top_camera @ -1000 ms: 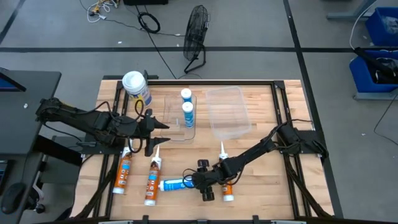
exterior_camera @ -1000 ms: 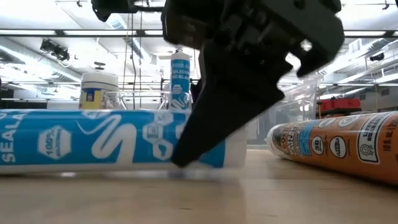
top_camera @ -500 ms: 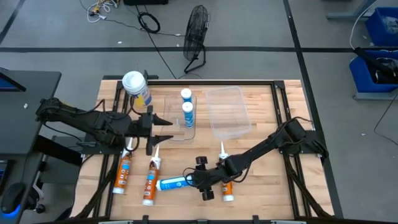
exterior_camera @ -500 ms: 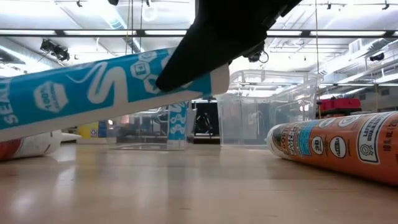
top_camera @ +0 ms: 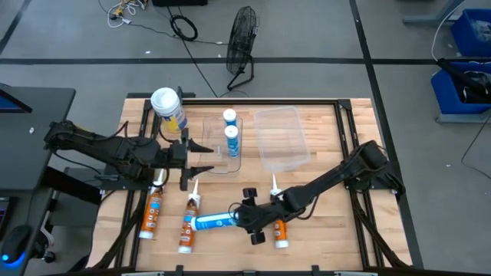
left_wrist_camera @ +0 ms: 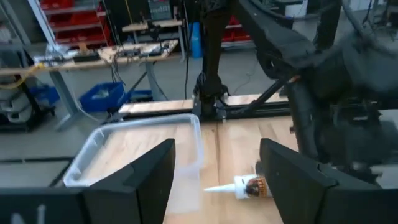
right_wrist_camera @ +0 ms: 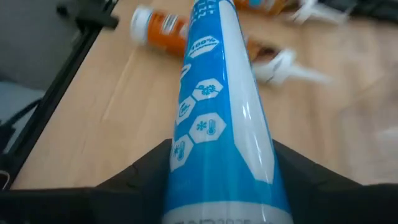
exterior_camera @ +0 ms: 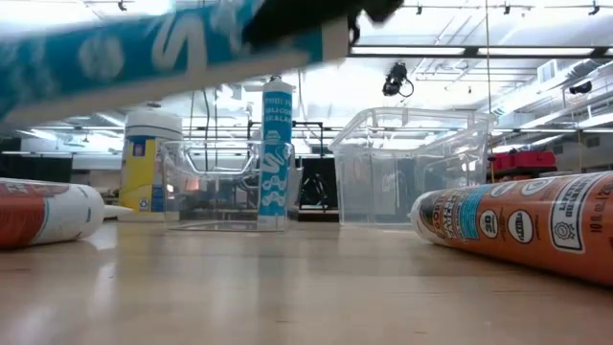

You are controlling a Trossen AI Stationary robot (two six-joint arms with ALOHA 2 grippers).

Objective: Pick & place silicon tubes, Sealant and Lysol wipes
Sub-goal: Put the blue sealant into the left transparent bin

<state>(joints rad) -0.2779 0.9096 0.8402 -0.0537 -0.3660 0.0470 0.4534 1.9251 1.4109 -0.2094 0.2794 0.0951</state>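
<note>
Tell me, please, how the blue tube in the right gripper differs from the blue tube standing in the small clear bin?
The blue tube in the right gripper is lifted off the table and lies nearly level; the blue tube standing in the small clear bin is upright. The right gripper is shut on the first; nothing grips the second. Both are slim, with blue-and-white labels.

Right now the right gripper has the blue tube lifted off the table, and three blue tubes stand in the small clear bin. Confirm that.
Not quite. The right gripper does hold the blue tube off the table, but only two blue tubes stand in the small clear bin, not three. The high view shows it.
</note>
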